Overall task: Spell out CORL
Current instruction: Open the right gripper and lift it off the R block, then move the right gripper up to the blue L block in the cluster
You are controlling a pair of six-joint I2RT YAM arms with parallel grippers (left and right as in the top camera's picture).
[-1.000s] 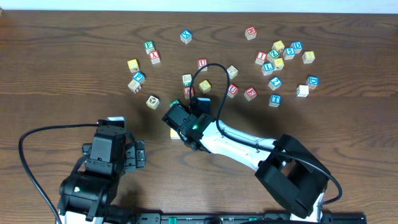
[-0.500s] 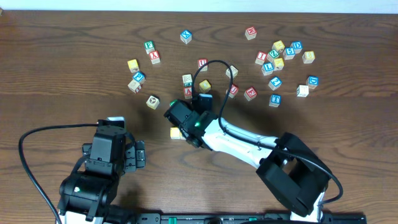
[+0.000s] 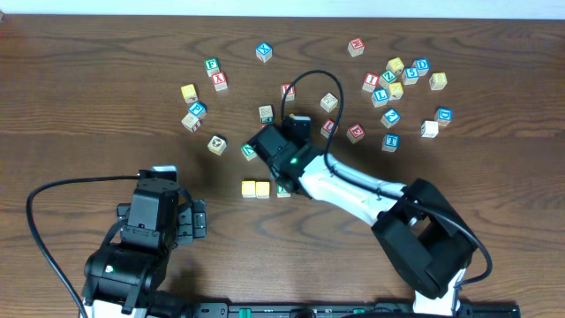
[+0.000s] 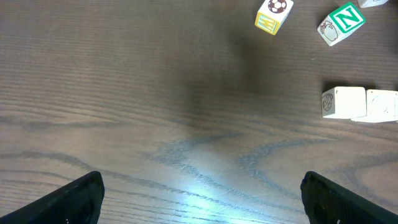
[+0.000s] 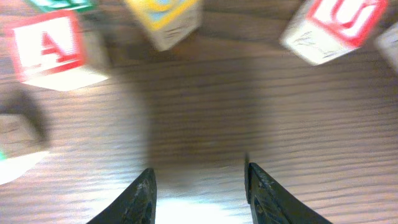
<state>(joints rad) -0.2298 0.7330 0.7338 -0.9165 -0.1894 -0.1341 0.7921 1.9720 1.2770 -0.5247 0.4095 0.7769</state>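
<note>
Overhead view: on the dark wood-grain desk (image 3: 88, 88), one yellow cube (image 3: 249, 188) touches a second yellow cube (image 3: 262, 189), a white-and-green cube (image 3: 282, 191) just beside them, partly under the right arm (image 3: 353, 190). The right wrist view reads a red A (image 5: 53, 50) and red U (image 5: 339, 25) beyond the half-spread, empty right hand (image 5: 200, 171); the left wrist view shows a green N (image 4: 341, 20) past the wide-spread, empty left hand (image 4: 202, 180).

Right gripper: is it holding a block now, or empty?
Empty. In the right wrist view the right gripper stands open with only table between its jaws; the red A cube and red U cube lie ahead, untouched.
</note>
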